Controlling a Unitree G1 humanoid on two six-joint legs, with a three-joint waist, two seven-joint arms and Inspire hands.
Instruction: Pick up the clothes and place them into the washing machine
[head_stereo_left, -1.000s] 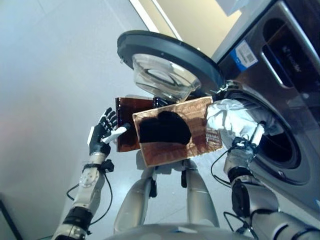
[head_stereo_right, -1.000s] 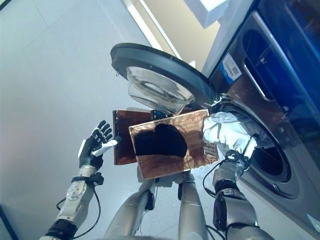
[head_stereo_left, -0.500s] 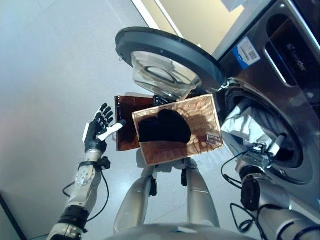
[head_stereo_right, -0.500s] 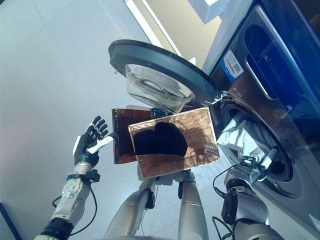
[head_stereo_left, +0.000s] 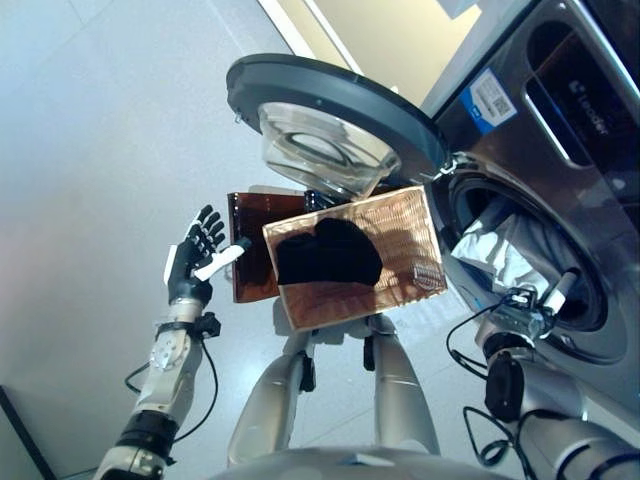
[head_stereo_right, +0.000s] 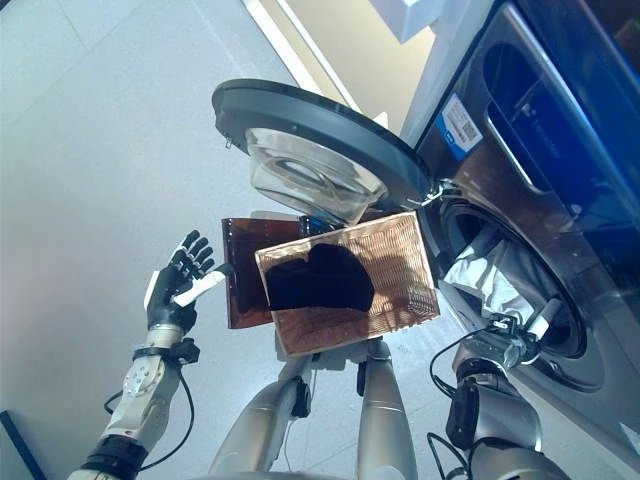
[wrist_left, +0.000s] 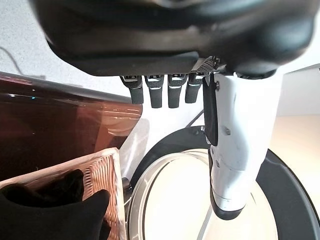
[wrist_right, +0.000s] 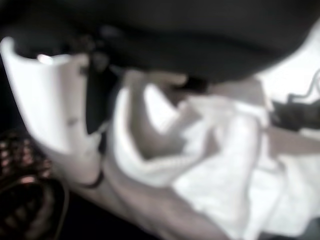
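The right hand (head_stereo_left: 527, 312) is at the mouth of the washing machine (head_stereo_left: 560, 180), and its fingers are hidden behind the white cloth (head_stereo_left: 495, 250). The right wrist view is very blurred, so the grip on the cloth cannot be told. The machine is cut by the right edge. The black garment (head_stereo_left: 328, 252) hides part of the basket (head_stereo_left: 400, 250) floor.

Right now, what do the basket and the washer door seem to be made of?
Basket: apparently woven wicker or rattan, light brown, with ribbed weave lines.
Washer door: dark grey ring, probably plastic, around a clear bulging window, glass or clear plastic, showing glossy reflections.
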